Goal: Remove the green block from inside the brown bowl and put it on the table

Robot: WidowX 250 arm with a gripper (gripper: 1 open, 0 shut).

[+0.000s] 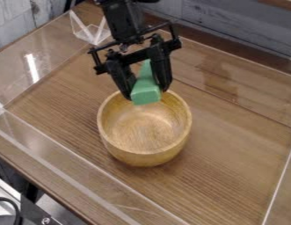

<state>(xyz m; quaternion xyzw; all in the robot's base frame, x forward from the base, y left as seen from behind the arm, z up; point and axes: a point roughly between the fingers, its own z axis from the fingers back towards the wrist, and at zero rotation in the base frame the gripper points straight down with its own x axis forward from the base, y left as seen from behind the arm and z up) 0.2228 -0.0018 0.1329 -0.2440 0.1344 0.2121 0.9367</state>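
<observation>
Now the green block is held clear above the brown bowl.
It is clamped by the tool, raised over the far rim so it can be carried to the worktop.

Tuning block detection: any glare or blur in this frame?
Camera view: soft overall; glare streaks on the acrylic walls at left, sheen on the table; green block in the tool is evenly lit, edges slightly fuzzy; bowl grain readable.

Black arm, black crossbar hand, two slim fingers
</observation>
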